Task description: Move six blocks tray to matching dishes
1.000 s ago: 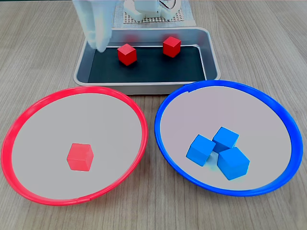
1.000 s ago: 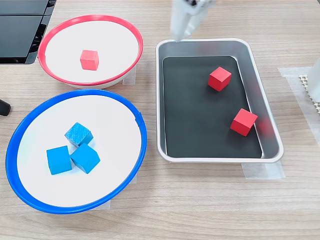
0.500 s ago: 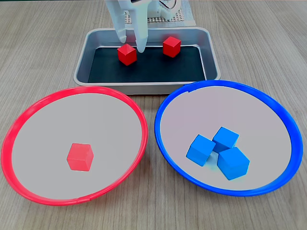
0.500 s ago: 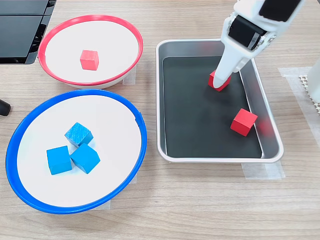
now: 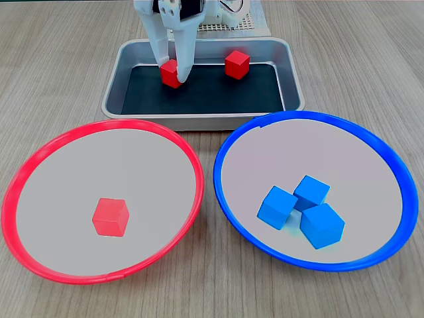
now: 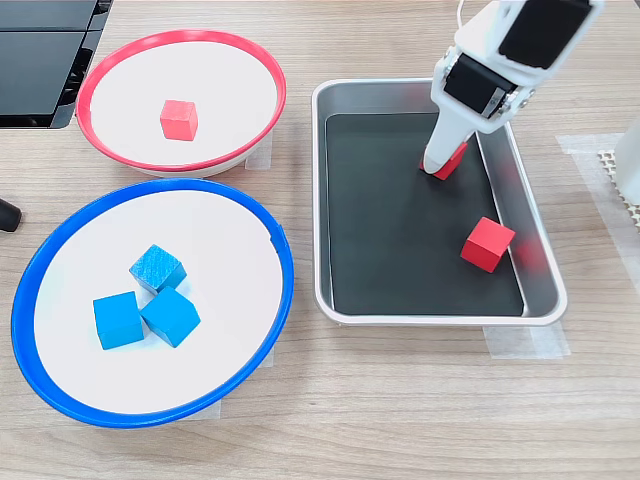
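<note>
Your white two-finger tool [image 5: 172, 71] stands in the rectangular silver metal tray [image 6: 340, 300], its fingers straddling a small red cube [image 5: 169, 73] on the black bottom; you cannot tell whether they have clamped it yet. The cube sits skewed between the fingers, so closing may twist or squirt it aside before the carry to the round red-rimmed dish [image 5: 40, 162].

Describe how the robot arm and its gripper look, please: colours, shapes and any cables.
The gripper is white plastic, with two long fingers that taper to narrow tips. In a fixed view, the arm above it is a white shell holding dark, boxy black parts, and a thin white cable loops near the top edge.
</note>
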Tool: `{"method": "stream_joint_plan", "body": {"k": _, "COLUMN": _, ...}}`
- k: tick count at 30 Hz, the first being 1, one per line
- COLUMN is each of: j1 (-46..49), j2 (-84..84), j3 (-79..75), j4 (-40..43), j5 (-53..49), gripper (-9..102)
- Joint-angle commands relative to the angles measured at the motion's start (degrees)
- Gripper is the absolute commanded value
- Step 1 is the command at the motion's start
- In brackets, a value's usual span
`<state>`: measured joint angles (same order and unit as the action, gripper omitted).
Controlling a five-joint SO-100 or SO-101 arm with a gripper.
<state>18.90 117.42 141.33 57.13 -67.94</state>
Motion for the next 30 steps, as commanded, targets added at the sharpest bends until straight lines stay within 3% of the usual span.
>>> {"method": "stream_joint_plan", "body": {"k": 1, "j1": 0.4, "j2": -0.4, "j3": -1.5, "j4": -0.1, "j5": -0.2, "gripper": 4}}
{"method": "stream_joint_plan", "body": {"k": 5, "j1": -2.3, "j2": -4.7, "j3": -12.9, "j4": 1.1, "j5": 8.3, "gripper": 4}}
{"method": "stream_joint_plan", "body": {"k": 9, "j1": -5.2, "j2": -16.6, "j3": -36.0, "j4": 0.3, "j5": 22.8, "gripper": 4}}
{"method": "stream_joint_plan", "body": {"k": 15, "j1": -5.4, "j2": -33.8, "j3": -60.6, "j4": -8.5, "j5": 35.6, "gripper": 4}}
{"method": "stream_joint_plan", "body": {"k": 20, "j1": -4.3, "j2": -39.0, "j3": -62.5, "j4": -13.4, "j5": 33.8, "gripper": 5}}
{"method": "stream_joint_plan", "body": {"k": 27, "j1": -3.0, "j2": -40.7, "j3": -59.7, "j4": -10.9, "j5": 32.1, "gripper": 21}}
{"method": "stream_joint_plan", "body": {"k": 30, "j1": -4.1, "j2": -39.1, "j3": -59.2, "j4": -5.3, "j5": 27.6, "gripper": 5}}
